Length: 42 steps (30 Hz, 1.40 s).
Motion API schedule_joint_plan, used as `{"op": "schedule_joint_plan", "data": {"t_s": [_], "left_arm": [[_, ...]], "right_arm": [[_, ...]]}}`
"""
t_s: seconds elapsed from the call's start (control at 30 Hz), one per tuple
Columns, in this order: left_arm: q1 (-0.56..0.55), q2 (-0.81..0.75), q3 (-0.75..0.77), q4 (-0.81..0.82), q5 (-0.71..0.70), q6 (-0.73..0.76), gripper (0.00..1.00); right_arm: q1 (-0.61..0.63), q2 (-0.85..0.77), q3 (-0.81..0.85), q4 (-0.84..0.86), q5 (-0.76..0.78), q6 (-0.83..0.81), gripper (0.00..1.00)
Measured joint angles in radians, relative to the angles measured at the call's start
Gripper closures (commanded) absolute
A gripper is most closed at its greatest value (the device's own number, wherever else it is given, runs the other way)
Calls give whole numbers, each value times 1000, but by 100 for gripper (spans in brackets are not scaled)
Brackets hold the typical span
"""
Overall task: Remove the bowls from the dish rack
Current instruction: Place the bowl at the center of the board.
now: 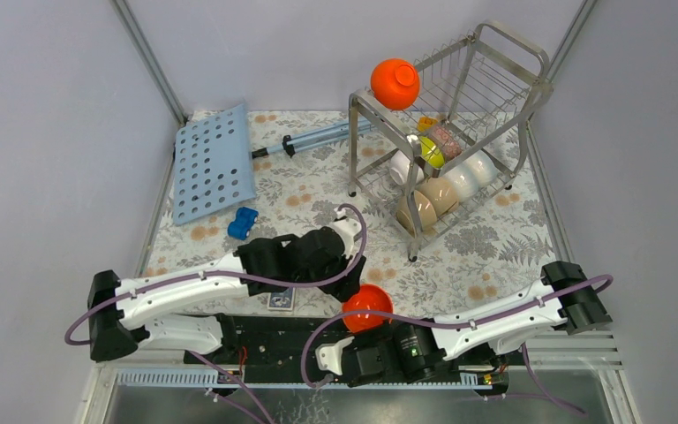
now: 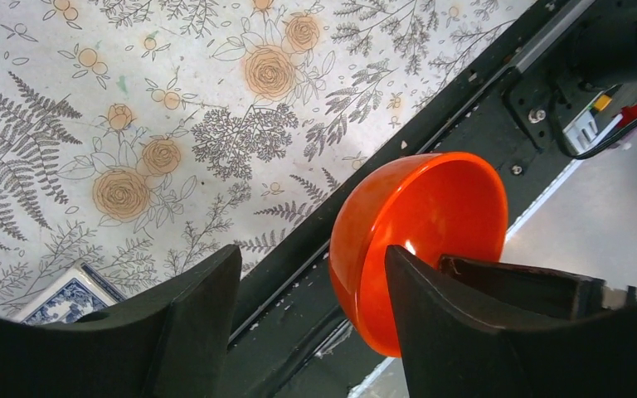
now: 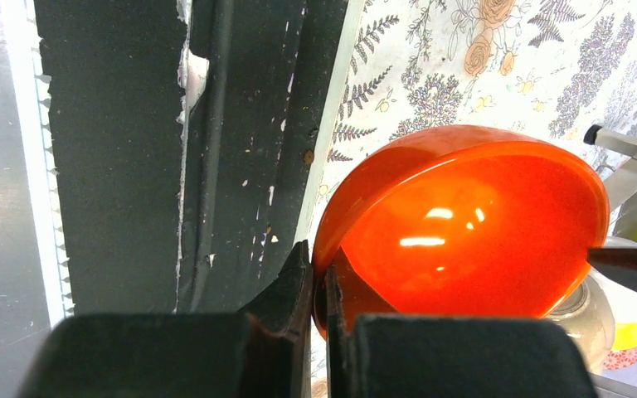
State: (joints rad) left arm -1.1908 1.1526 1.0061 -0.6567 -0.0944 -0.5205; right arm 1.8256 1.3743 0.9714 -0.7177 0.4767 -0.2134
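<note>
Two claws meet at one orange bowl [image 3: 464,224], at the near edge of the table [image 1: 494,256], approx 6 o'clock in the top view, over the black base rail [image 3: 116,124]. Right gripper [image 3: 319,265] is pinched tight on the bowl's rim, wall btwn its fingers, bowl tilted on edge. Left gripper [image 2: 313,253] hangs just beside it, jaws part-way apart, nothing clamped. In its wrist view the bowl lies at 3 o'clock of the gap, partly behind one finger [image 2: 431,332], its near wall btwn the two. Likely a hand-over. If so, the left claw needs to reach forward and close on the rim.

Far off at 1 o'clock, the dish rack [image 1: 538,88] holds a second orange bowl [image 1: 395,84] on the top tier, w/ a tan bowl [image 1: 428,203] & white bowls [image 1: 468,177] lower down, well apart from both claws.
</note>
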Motion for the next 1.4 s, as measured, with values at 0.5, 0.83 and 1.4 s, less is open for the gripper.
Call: {"op": "schedule_joint_plan", "data": {"t_s": [0.5,0.83,1.4], "left_arm": [[-95,85,0,-8,-43,-38,68],[-111,115,0,-16,-77,-49,100],[-97,68,-16,-26,-185,-151,100]], "right_arm": [[1,2,13,-7,0,12,100],[1,2,23,-7,1,12,99],[2,-1,113,28,27,206,0]]}}
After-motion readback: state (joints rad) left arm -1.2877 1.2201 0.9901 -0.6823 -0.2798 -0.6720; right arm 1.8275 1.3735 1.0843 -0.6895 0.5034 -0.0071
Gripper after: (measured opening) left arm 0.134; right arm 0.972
